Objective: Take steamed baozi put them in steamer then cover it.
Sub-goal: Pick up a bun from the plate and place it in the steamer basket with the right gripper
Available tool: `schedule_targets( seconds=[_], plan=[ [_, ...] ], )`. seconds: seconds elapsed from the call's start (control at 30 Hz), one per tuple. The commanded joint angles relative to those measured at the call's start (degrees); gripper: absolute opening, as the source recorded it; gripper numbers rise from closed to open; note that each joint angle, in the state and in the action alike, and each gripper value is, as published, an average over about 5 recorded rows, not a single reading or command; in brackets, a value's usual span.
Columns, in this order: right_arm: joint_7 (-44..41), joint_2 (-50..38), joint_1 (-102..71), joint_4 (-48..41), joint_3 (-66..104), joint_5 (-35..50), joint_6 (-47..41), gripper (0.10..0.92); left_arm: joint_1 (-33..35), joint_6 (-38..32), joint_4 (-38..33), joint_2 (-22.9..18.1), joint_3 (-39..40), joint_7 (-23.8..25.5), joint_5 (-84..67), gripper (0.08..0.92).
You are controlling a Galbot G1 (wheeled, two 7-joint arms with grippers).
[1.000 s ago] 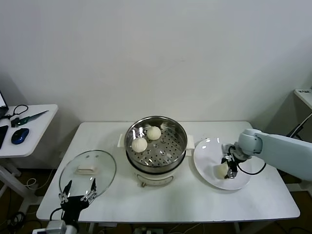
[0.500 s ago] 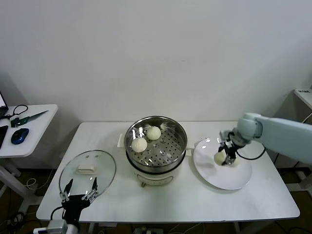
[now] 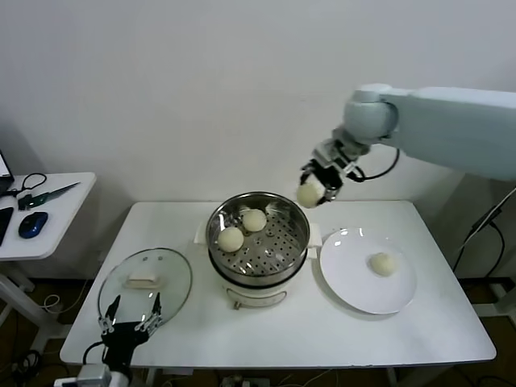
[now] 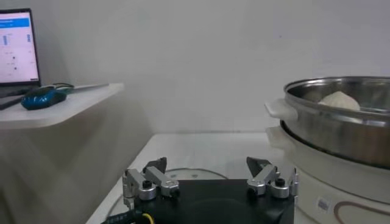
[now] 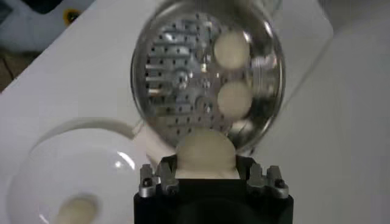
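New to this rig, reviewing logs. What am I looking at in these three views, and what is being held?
It is a two-armed robot at a white table. The wide picture comes from a camera on its head; the other two come from cameras on each wrist.

The right gripper is raised near the steamer's far right rim, shut on a bun; its wrist camera looks down past that bun into the pot. The steamer holds two buns on its perforated tray. One more bun lies on the white plate at right.

The left gripper waits open at the front left, by the glass lid lying flat on the table.
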Motion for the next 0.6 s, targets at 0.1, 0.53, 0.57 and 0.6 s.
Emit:
schedule_targets(
  seconds=[0.1,0.53,0.57,0.6],
  plan=[
    [5.8,11.2,-8.9,7.4,0.8,-19.4,8.0,0.645,0.2,-0.1,0.0,0.1,-0.1,0.0,-0.1,0.823],
    [8.3,12.0,-19.9,2.3,0.9,-29.4,9.9,0.645,-0.1,0.2,-0.2,-0.1,-1.5,0.0,-0.2,0.823],
    [8.2,12.1,-20.2,2.0,0.9,-29.5,9.9,0.645,-0.2,0.2,-0.1,-0.1,-1.6,0.0,-0.2,0.823],
    [8.2,12.2,-20.4,1.7,0.9,-29.6,10.0,0.645,-0.2,0.2,0.0,-0.1,-1.6,0.0,-0.2,0.823]
  ],
)
